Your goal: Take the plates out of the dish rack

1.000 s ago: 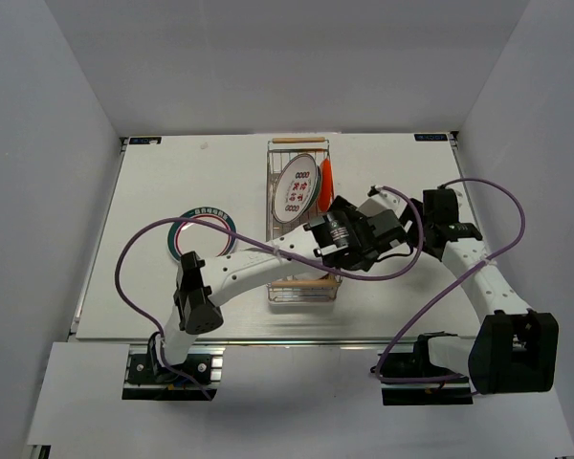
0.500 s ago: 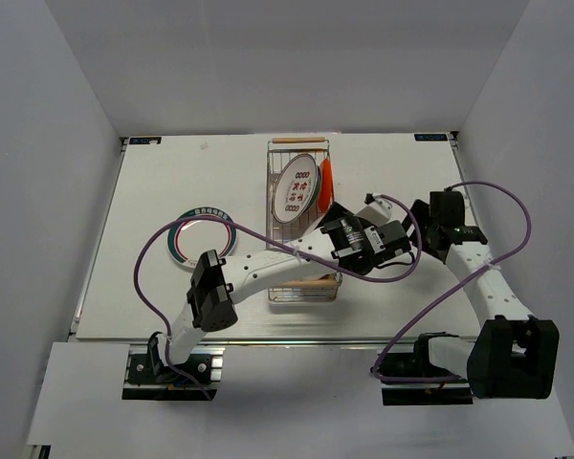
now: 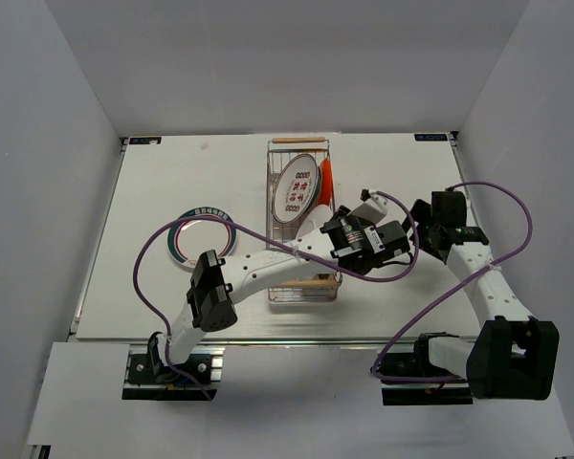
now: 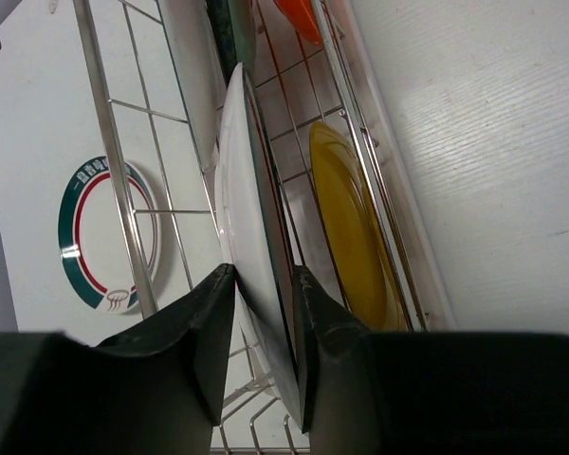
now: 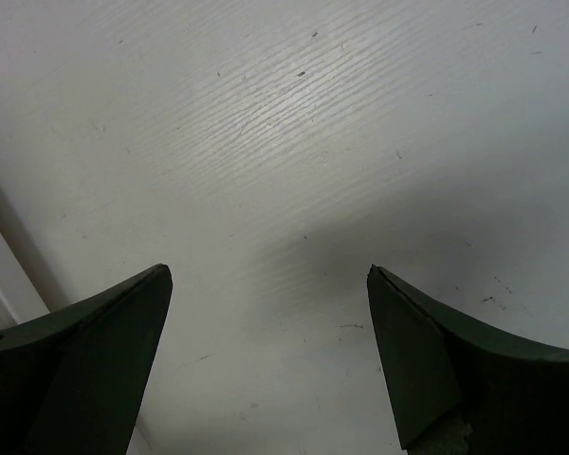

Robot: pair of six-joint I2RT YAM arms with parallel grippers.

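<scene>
Scene: two robot arms work over a white table [image 3: 172, 172], where a long wire dish rack [image 3: 297, 293] stands lengthwise with a wooden bar at each short end

Left gripper [image 4: 263, 275]: reaches across into the near half of the rack, its jaws drawn in close on the rim of a white plate [image 4: 242, 190], one jaw on each face; both appear to touch it, though the wrist view is too tight to be sure how firmly they press

White plate: stands on edge inside the rack, between its wires, with the gripped rim toward the wrist camera

Yellow plate [image 4: 351, 227]: on edge just beside the gripped plate, leaning toward the rack's wire side

Far half of the rack: a red-marked plate [image 3: 298, 186] leans back with its face to the overhead camera, and an orange-red plate [image 3: 326, 177] stands on edge close against its right side

Green-rimmed plate [image 3: 204, 234]: lies flat on the table to the left of the rack, well apart from it, and is visible through the wires in the left wrist view

Right gripper [image 5: 266, 275]: jaws spread wide with nothing between them, hanging over bare white tabletop to the right of the rack
</scene>
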